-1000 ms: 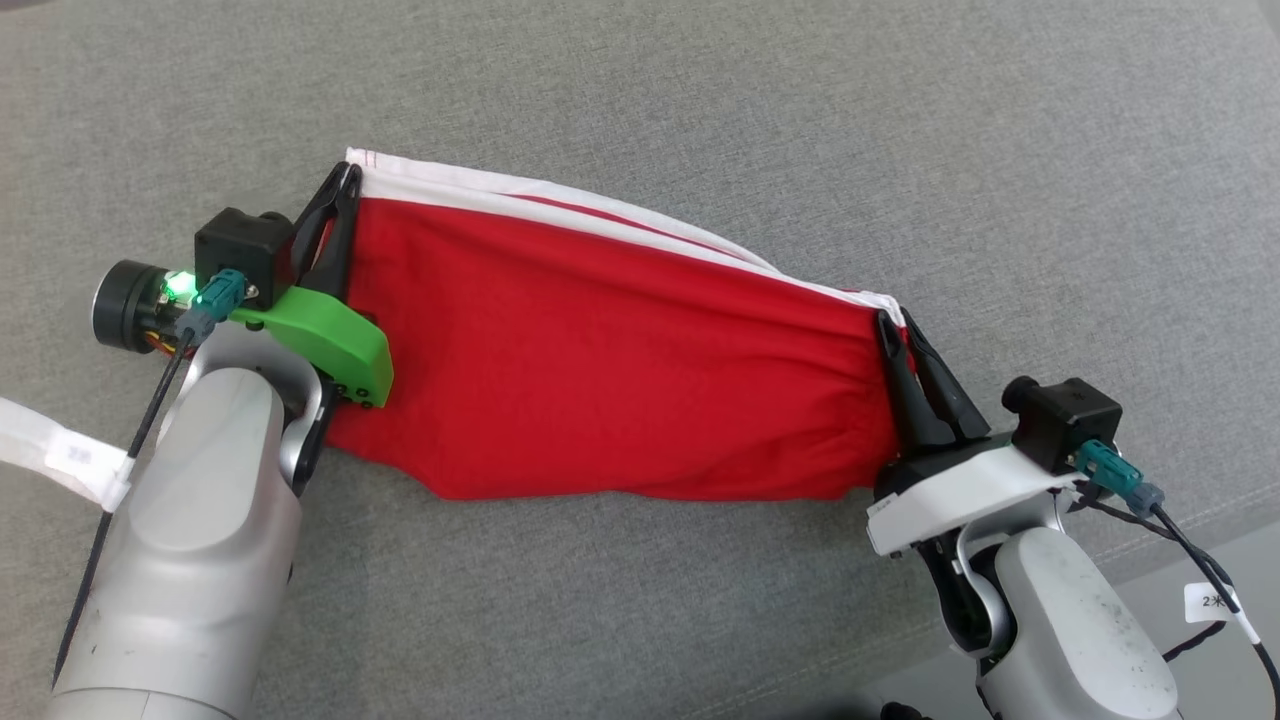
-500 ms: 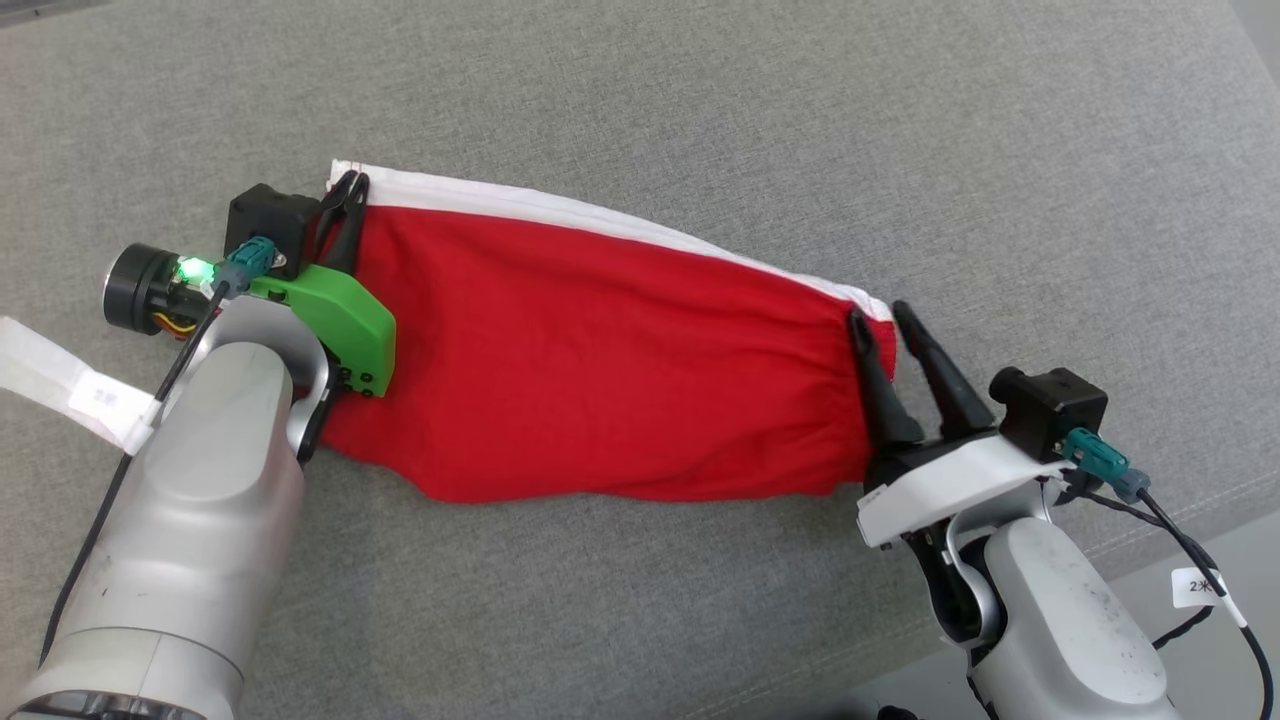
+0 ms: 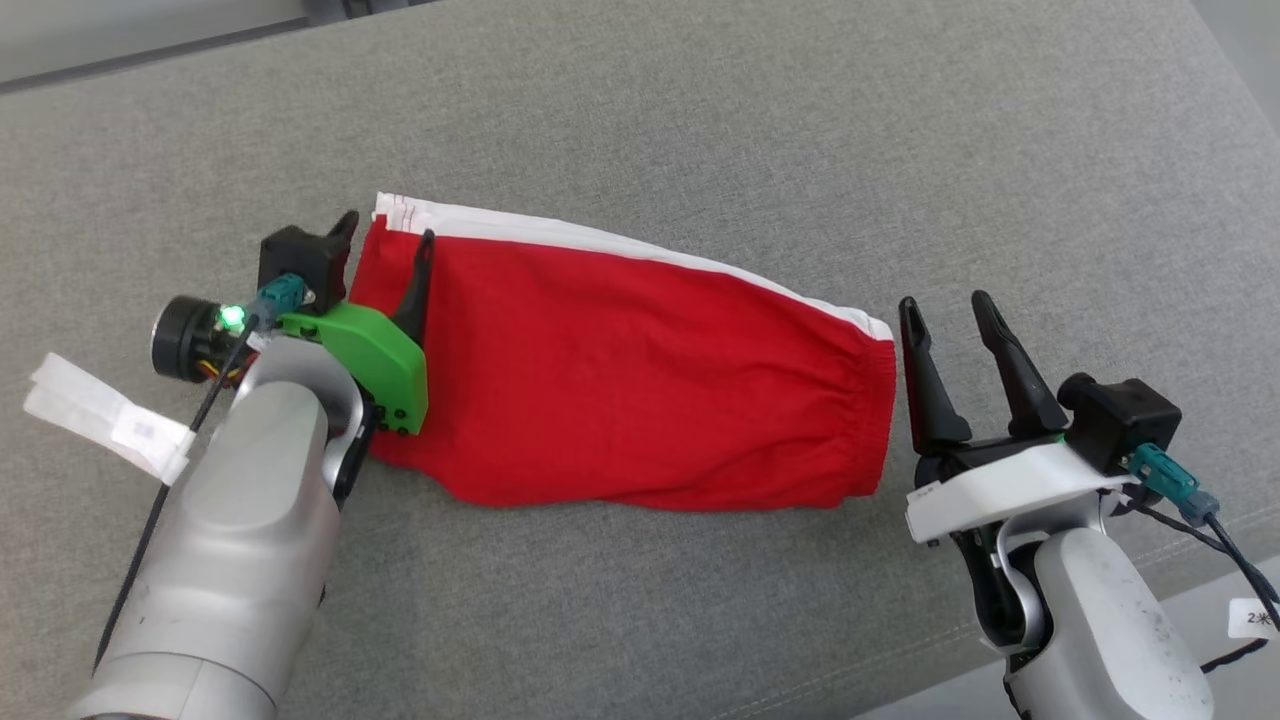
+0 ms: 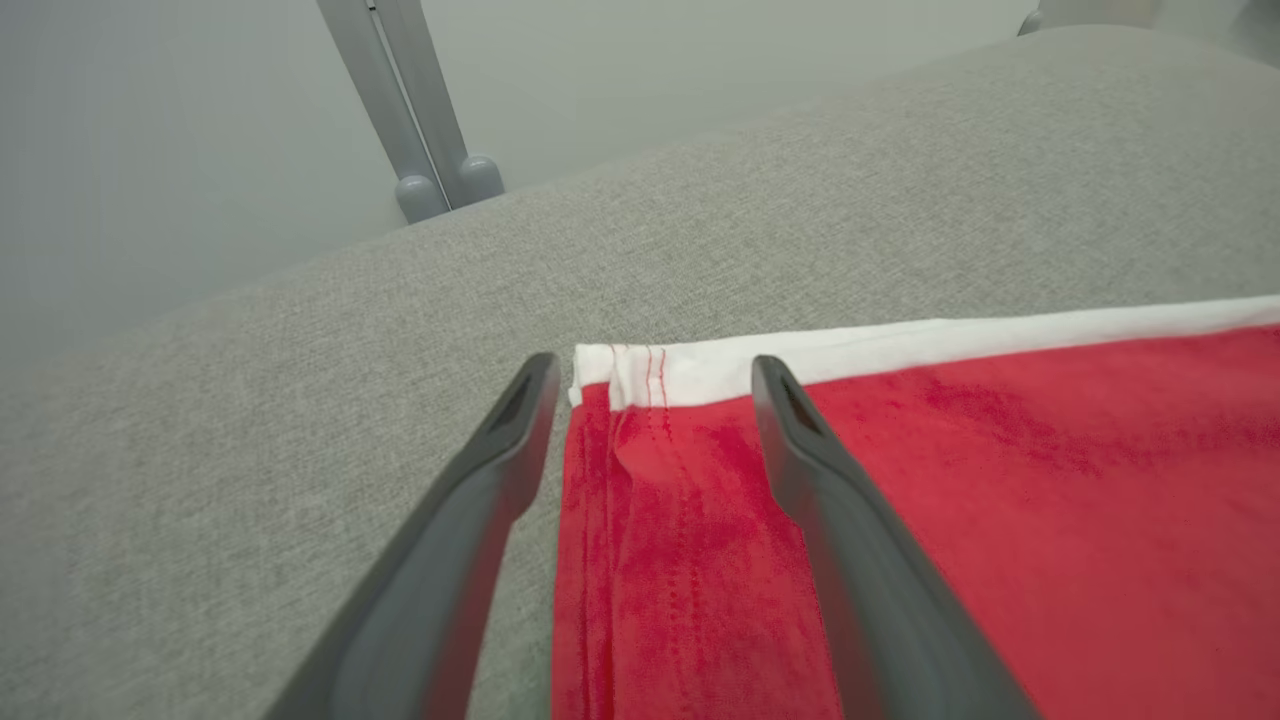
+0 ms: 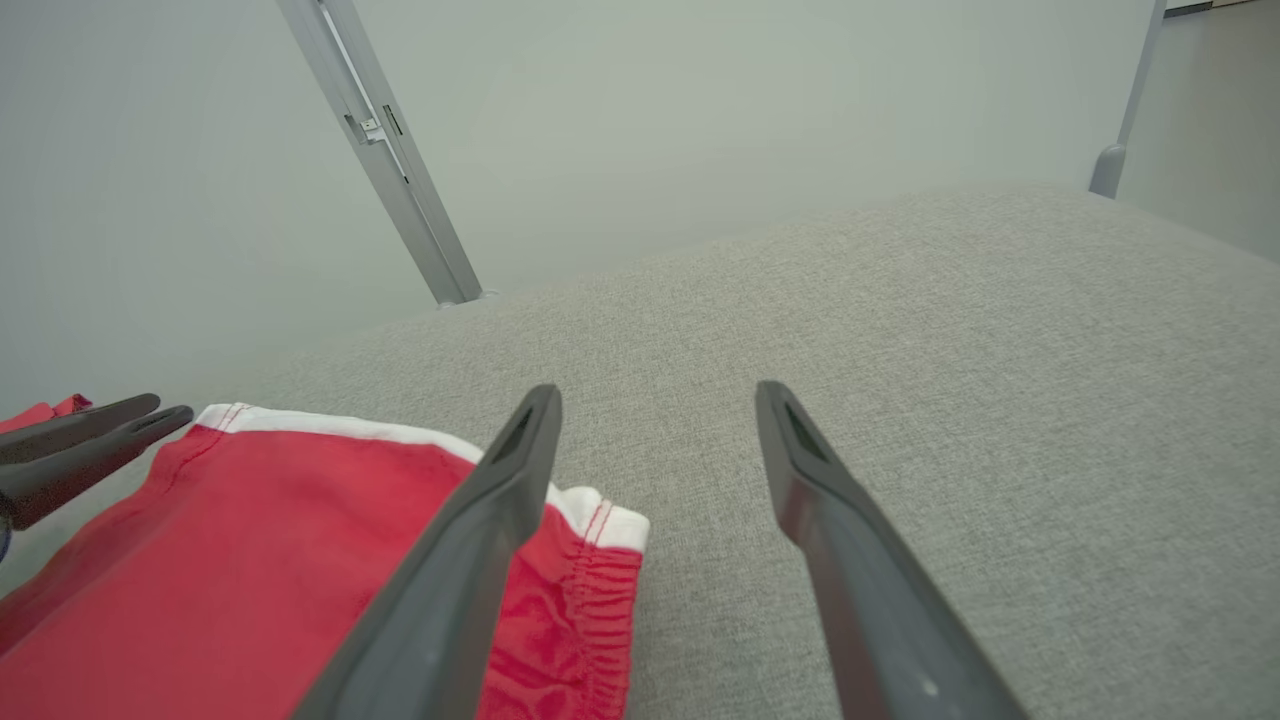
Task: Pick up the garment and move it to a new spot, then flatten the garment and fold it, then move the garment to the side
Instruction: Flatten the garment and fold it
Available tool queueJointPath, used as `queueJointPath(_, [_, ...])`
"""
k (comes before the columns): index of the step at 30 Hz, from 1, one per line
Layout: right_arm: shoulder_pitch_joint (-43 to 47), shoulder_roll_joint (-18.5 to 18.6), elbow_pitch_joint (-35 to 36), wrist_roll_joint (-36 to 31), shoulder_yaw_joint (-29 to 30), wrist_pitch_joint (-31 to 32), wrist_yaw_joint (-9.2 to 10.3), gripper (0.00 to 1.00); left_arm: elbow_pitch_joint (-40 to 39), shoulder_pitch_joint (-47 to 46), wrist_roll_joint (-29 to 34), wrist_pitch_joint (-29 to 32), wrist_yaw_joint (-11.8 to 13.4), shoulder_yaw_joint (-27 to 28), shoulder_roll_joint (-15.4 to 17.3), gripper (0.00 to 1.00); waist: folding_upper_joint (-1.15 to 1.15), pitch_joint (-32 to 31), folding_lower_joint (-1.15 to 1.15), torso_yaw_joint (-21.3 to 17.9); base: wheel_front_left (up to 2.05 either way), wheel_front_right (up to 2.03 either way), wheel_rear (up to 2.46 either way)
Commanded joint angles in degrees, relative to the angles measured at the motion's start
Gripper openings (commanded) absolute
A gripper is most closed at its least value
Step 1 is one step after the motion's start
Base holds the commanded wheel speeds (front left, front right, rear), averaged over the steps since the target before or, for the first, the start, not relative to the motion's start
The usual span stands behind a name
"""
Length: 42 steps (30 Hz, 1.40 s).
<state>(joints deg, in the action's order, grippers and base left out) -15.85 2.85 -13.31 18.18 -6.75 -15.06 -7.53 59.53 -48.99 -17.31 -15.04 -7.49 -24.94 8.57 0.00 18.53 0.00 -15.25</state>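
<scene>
Both grippers are now standing open, having released the two ends of the garment [image 3: 640, 390] that they were pinching a second ago. Its white-trimmed edge, raised at that time, is now lying down.

The left gripper [image 3: 388, 228] is spreading its fingers wide at the garment's hemmed end. One finger is extending over the red cloth just inside the white-trimmed corner. The other is extending off the garment, just beside that end. Nothing is being held between them.

The right gripper [image 3: 945, 302] is likewise standing wide open and holding nothing. It is sitting just beside the garment's elastic waistband end, with both fingers apart from the cloth in the head view. In the right wrist view, the nearer finger is overlapping the gathered waistband corner; whether it is touching the cloth cannot be determined.

The garment is lying flat on the grey upholstered surface [image 3: 700, 120], between the two grippers, with its white stripe running along its far edge.
</scene>
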Motion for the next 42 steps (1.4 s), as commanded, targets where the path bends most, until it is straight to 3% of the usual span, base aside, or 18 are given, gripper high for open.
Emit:
queueJointPath(1, [1.28, 0.07, 0.58, -0.53, 0.70, -0.18, 0.07, 1.00, 0.43, 1.50, -0.92, 0.10, 0.10, -0.27, -0.01, 1.00, 0.00, -2.36, 0.00, 1.57, 0.00, 0.00, 0.00])
queueJointPath(12, [5.05, 0.07, 2.49, -2.30, 4.20, -0.17, 0.07, 1.00, -1.16, 8.22, -9.78, 5.48, 0.10, -3.23, 0.52, 1.00, 0.00, -6.14, 0.00, 4.08, 0.00, 0.00, 0.00])
queueJointPath(27, [4.54, 0.07, 3.55, -1.88, 5.00, -0.17, 0.07, 1.00, -1.75, 10.19, -14.65, 11.63, 0.09, -5.42, 1.72, 1.00, 0.00, -3.88, 0.00, 2.30, 0.00, 0.00, 0.00])
queueJointPath(28, [4.52, 0.07, 3.52, -1.83, 5.03, -0.17, 0.07, 1.00, -2.04, 10.46, -14.93, 12.08, 0.09, -5.95, 1.82, 0.75, 0.00, -3.90, 0.00, 2.20, 0.00, 0.00, 0.00])
queueJointPath(29, [4.50, 0.07, 3.49, -1.80, 5.10, -0.17, 0.07, 1.00, -2.80, 10.93, -15.40, 12.43, 0.08, -6.84, 2.01, 0.00, 0.00, -4.04, 0.00, 2.10, 0.00, 0.00, 0.00])
queueJointPath(42, [6.27, 0.07, 3.30, -2.97, 7.31, -0.17, 0.07, 1.00, -10.02, 16.04, -18.24, 7.39, 1.02, -6.75, 4.57, 0.00, 0.00, -7.40, 0.00, 5.12, 0.00, 0.00, 0.00])
